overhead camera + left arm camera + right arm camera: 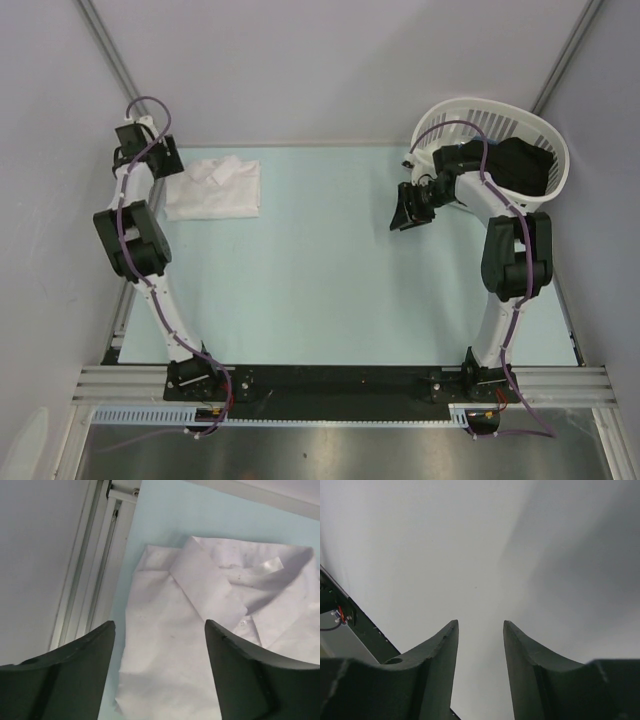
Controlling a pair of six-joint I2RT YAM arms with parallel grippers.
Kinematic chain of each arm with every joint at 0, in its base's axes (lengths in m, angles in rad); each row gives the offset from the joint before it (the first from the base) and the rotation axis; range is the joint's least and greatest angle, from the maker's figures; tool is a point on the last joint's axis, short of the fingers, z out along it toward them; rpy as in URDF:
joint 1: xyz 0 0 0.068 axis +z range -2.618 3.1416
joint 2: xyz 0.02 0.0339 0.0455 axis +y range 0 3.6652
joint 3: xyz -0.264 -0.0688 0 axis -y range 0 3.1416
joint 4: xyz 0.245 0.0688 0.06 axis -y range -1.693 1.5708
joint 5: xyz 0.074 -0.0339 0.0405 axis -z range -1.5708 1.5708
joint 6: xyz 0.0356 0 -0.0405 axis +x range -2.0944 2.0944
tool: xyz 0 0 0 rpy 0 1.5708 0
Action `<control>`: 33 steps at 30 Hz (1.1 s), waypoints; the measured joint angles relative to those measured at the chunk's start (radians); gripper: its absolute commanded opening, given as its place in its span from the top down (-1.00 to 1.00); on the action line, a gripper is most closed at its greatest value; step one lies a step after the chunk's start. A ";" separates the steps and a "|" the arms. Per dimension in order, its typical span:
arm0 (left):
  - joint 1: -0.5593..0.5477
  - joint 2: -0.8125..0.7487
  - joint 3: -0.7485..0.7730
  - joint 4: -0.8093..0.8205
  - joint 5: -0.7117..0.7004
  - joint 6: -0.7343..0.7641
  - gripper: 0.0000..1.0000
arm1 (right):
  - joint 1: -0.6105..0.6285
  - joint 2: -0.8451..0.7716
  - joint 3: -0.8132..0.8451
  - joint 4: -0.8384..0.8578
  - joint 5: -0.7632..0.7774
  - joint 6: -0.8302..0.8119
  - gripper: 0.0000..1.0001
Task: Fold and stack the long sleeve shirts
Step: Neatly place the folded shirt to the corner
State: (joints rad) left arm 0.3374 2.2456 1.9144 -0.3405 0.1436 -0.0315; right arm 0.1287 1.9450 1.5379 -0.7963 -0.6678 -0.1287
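A folded white long sleeve shirt [215, 188] lies on the pale table at the far left, collar up. In the left wrist view the shirt [200, 630] fills the middle. My left gripper [162, 160] hovers just above its left edge, open and empty, and its gripper [160, 625] frames the cloth. My right gripper [407, 212] is open and empty, held above the table to the left of the white slatted basket [545, 135], which holds dark clothing [505, 165]. In the right wrist view the gripper [480, 624] points at the bare table top.
An aluminium rail [95, 565] runs along the table's left edge beside the shirt. Grey walls enclose the table at the back and both sides. The black base plate [330, 385] carries both arm bases at the near edge.
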 measured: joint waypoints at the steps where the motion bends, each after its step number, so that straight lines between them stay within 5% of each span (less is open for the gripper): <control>1: 0.001 -0.006 0.012 -0.013 0.016 0.024 -0.63 | -0.002 0.000 0.000 0.000 -0.003 -0.002 0.01; 5: 0.001 -0.067 0.014 -0.119 0.115 0.132 -0.76 | -0.008 -0.019 -0.003 0.002 -0.020 -0.004 -0.30; 7: -0.005 -0.113 0.000 -0.183 0.170 0.199 -0.99 | -0.009 -0.042 -0.016 0.008 -0.033 -0.003 -0.71; 10: -0.043 -0.217 -0.071 -0.283 0.238 0.298 -0.99 | -0.011 -0.105 -0.058 0.022 -0.051 0.000 -0.99; 20: -0.520 -0.529 -0.395 -0.500 0.330 0.416 -0.99 | -0.023 -0.312 -0.220 0.161 -0.059 0.004 -0.99; 33: -0.542 -0.560 -0.555 -0.485 0.302 0.308 -0.99 | -0.040 -0.448 -0.488 0.214 -0.042 -0.006 -0.99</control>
State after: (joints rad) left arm -0.2043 1.6855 1.3594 -0.8257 0.4454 0.2768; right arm 0.0883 1.4971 1.0500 -0.5819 -0.7097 -0.1349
